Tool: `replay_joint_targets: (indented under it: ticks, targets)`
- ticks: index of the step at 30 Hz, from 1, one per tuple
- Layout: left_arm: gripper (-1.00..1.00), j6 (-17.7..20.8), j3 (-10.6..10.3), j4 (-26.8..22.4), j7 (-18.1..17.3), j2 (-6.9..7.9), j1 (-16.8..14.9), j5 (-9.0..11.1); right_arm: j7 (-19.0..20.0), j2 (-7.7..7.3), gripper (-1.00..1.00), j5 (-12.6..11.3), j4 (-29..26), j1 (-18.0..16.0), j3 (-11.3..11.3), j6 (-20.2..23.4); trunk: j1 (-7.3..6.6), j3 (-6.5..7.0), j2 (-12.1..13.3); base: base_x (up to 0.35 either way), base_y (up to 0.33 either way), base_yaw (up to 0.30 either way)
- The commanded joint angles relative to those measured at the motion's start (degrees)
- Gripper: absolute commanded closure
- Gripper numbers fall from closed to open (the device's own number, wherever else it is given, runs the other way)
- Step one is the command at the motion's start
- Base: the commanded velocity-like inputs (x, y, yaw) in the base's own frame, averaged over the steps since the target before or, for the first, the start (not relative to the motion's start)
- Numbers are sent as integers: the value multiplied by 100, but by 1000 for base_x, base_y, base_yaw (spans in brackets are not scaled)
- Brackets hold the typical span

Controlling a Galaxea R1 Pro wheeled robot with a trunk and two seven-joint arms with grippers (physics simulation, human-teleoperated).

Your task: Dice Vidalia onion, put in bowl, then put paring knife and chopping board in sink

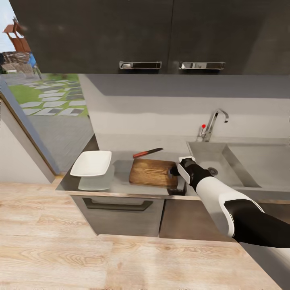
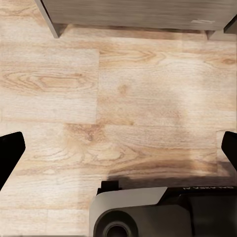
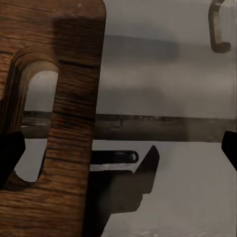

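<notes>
The dark brown chopping board (image 1: 152,172) lies on the grey countertop (image 1: 121,183), left of the sink (image 1: 219,163). The red-handled paring knife (image 1: 148,152) rests on the counter just behind the board. A white square bowl (image 1: 92,163) stands at the counter's left end. My right gripper (image 1: 176,180) is at the board's right edge, open. In the right wrist view the board's handle slot (image 3: 37,123) is close to one fingertip (image 3: 10,155), and that gripper (image 3: 118,150) stands wide apart. My left gripper (image 2: 118,148) hangs open over the wooden floor. The onion is out of view.
A chrome tap with a red knob (image 1: 211,125) stands behind the sink. Dark wall cabinets (image 1: 141,36) hang above the counter. A drawer with a bar handle (image 1: 119,205) sits below it. A window (image 1: 44,96) is at left, wooden floor (image 1: 80,253) in front.
</notes>
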Motion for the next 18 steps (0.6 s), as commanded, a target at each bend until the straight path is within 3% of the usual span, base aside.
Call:
replay_joint_targets:
  ticks: [1, 18]
  targets:
    - [-100, -16, -19, 2, -17, 4, -3, 38, -27, -1, -100, -35, -7, -4, 42, 33, 1, -11, -11, -192, 0, 0]
    - [-100, -17, -19, 2, -17, 4, -4, 38, -27, -1, -100, -35, -7, -4, 42, 28, 1, -11, -11, -317, 0, 0]
